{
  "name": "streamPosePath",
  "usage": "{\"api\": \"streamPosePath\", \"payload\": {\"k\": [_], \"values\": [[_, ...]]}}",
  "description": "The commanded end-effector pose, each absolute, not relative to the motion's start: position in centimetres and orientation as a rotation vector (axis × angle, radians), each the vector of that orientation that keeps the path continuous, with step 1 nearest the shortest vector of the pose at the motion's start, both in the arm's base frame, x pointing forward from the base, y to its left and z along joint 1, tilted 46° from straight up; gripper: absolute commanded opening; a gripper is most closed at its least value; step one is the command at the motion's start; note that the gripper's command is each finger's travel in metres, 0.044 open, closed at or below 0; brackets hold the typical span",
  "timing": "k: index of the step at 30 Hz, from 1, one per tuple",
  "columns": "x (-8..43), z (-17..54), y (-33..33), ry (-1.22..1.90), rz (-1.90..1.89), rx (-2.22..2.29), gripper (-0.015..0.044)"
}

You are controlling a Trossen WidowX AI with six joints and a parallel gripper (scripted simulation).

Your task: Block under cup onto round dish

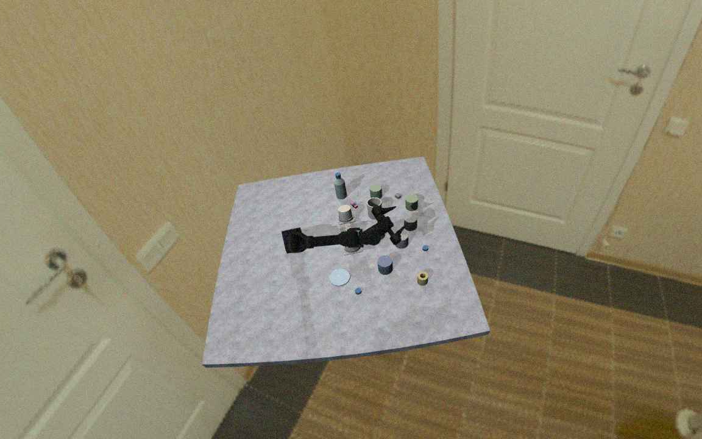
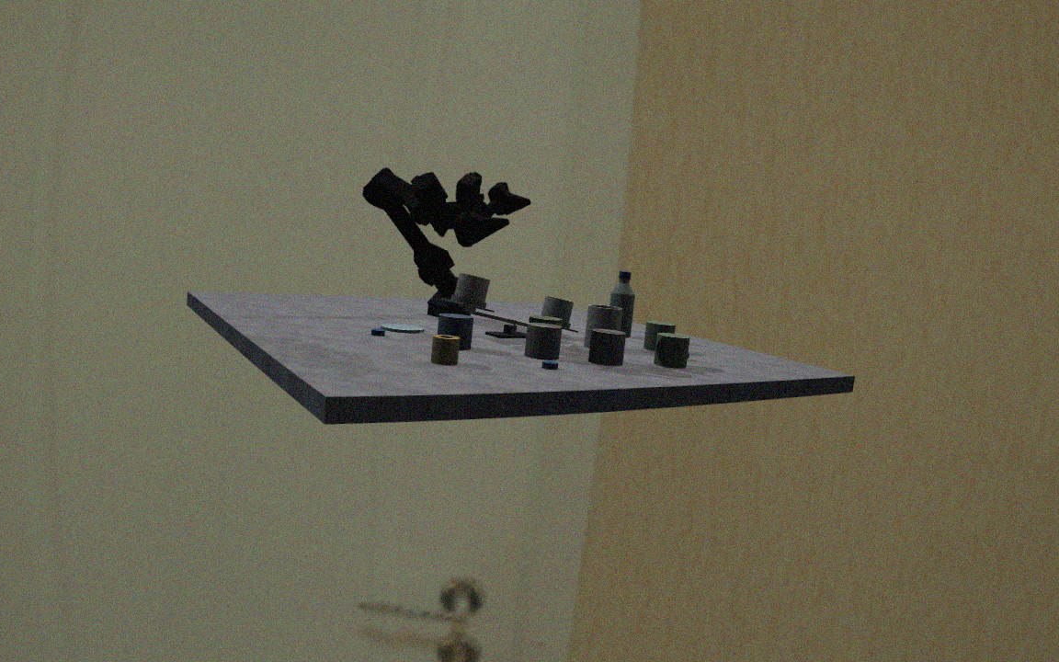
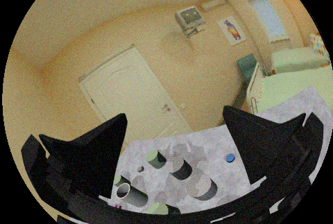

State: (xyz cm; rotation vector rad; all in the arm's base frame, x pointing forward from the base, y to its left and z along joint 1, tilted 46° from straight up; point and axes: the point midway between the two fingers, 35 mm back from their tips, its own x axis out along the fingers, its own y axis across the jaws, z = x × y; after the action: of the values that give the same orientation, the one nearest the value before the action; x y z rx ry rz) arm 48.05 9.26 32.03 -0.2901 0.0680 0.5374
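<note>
The balance point(image 2: 508, 318) is tilted. One grey cup point(image 1: 345, 213) point(image 2: 556, 311) stands inverted on its low end, farther from the dish. The other cup point(image 2: 472, 291) stands on the raised end; in the top view the arm hides most of it. The pale blue round dish point(image 1: 339, 277) point(image 2: 402, 328) lies flat with nothing on it. No block shows. My gripper point(image 1: 401, 217) point(image 2: 519, 211) point(image 3: 175, 114) is open and empty, high above the table, past the balance on the side away from the arm's base.
A bottle point(image 1: 340, 188) point(image 2: 622, 308) and a tall open cup point(image 1: 373, 211) stand beyond the balance. Several green and grey cylinders stand beneath and around the gripper. A blue cylinder point(image 1: 385, 266) point(image 2: 455, 331), a yellow ring point(image 1: 422, 278) point(image 2: 445, 349) and a small blue disc point(image 1: 358, 291) lie toward the dish side.
</note>
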Motion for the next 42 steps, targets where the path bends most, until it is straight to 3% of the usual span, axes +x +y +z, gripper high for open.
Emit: {"api": "streamPosePath", "payload": {"k": [1, 11, 23, 42], "values": [[47.2, 29.6, 11.6, 0.188, 0.539, -0.211, 0.0440], [43.6, 23.4, 16.9, 0.498, 0.508, -0.076, 0.0440], [35.8, 16.0, 21.2, 0.863, 0.371, -0.054, 0.0440], [22.4, 10.4, 20.1, 1.098, 0.023, -0.344, 0.0440]]}}
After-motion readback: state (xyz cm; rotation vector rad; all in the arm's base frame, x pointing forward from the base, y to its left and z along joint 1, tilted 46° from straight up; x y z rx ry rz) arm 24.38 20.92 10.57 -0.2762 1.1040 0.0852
